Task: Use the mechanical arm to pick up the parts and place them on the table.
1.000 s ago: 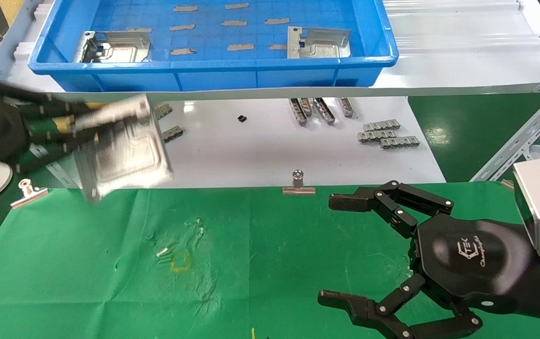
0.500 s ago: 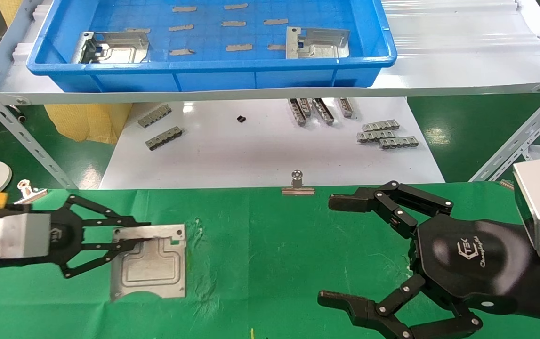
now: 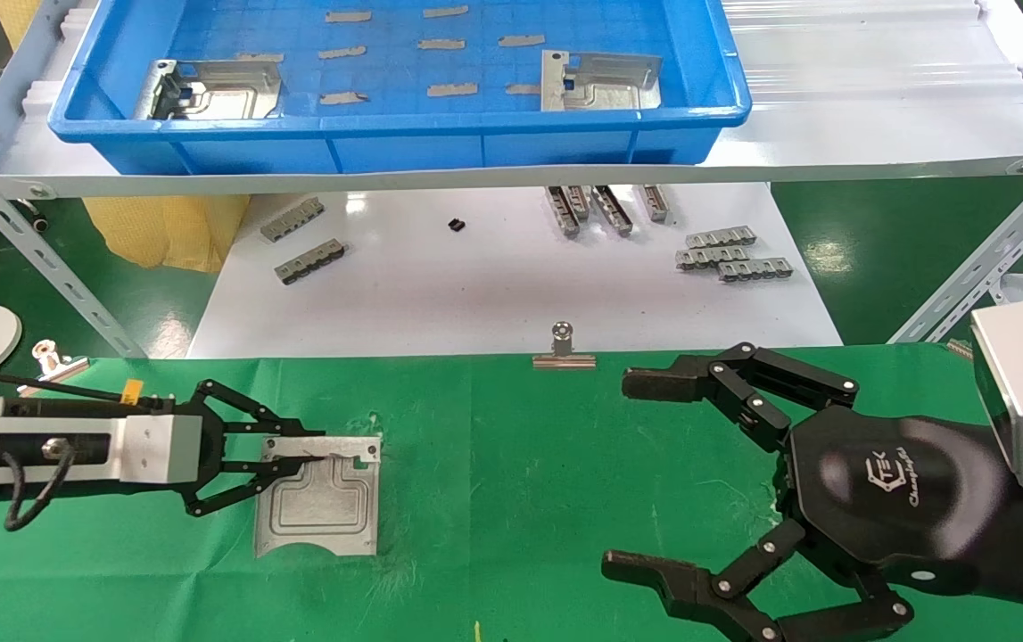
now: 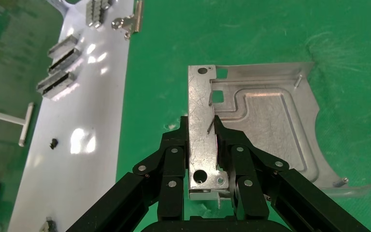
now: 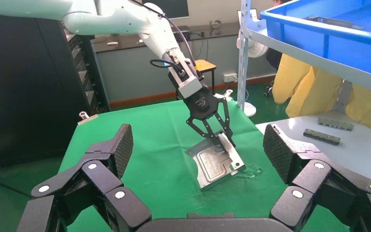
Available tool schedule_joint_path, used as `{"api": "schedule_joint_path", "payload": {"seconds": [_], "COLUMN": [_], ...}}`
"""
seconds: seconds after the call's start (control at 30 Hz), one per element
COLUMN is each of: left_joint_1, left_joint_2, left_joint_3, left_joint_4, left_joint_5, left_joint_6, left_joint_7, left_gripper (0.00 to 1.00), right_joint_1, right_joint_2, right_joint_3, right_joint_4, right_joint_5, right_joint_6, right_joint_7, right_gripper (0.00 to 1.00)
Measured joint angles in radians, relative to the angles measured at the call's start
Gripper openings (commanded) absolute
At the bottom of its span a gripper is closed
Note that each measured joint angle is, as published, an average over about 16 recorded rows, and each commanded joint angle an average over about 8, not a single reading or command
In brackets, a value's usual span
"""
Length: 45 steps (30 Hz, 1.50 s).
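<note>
Partly hidden—part (image 3: 319, 499) edge inside left pincer (image 3: 297, 455).

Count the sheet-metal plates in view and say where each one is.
3. One on the green table, pinched at its edge by the left gripper. Two in the blue bin: one at its left end, one right of centre. None looks hidden.

Silvery plate (image 3: 319, 496) flat on green cloth table (image 3: 529, 499), edge pinched by left gripper (image 3: 297, 457); two plates (image 3: 212, 89) in blue bin.

A blue bin (image 3: 404, 143) fills the upper frame; grey comb-like strips (image 3: 732, 252) lie mid-right on the white tabletop (image 3: 475, 285).
</note>
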Motion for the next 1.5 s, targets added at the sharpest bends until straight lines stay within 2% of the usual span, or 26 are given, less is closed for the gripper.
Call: {"api": "schedule_joint_path", "payload": {"seconds": [0.03, 0.07, 0.37, 0.9, 1.23, 1.5], "left_joint_1": [-0.005, -0.010, -0.055, -0.081, -0.061, -0.003], "left_joint_2": [0.008, 0.016, 0.053, 0.037, 0.028, 0.000], "left_joint_3": [0.003, 0.006, 0.012, -0.006, -0.021, -0.074], "left_joint_4": [0.014, 0.027, 0.119, 0.195, 0.159, 0.043], "left_joint_5": [0.005, 0.010, 0.022, -0.014, -0.023, -0.056], "left_joint_6": [-0.004, -0.008, 0.005, 0.067, 0.064, 0.056], "left_joint_7": [0.006, 0.011, 0.023, -0.076, -0.109, -0.204], "left_gripper": [1.00, 1.00, 1.00, 1.00, 1.00, 1.00], "right_joint_1": [0.000, 0.000, 0.000, 0.000, 0.000, 0.000], "right_joint_2": [0.000, 0.000, 0.000, 0.000, 0.000, 0.000], "right_joint_3": [0.000, 0.000, 0.000, 0.000, 0.000, 0.000], "right_joint_4": [0.000, 0.000, 0.000, 0.000, 0.000, 0.000], "right_joint_5": [0.000, 0.000, 0.000, 0.000, 0.000, 0.000], "right_joint_6": [0.000, 0.000, 0.000, 0.000, 0.000, 0.000], "right_joint_7": [0.000, 0.000, 0.000, 0.000, 0.000, 0.000], "right_gripper": [1.00, 1.00, 1.00, 1.00, 1.00, 1.00]}}
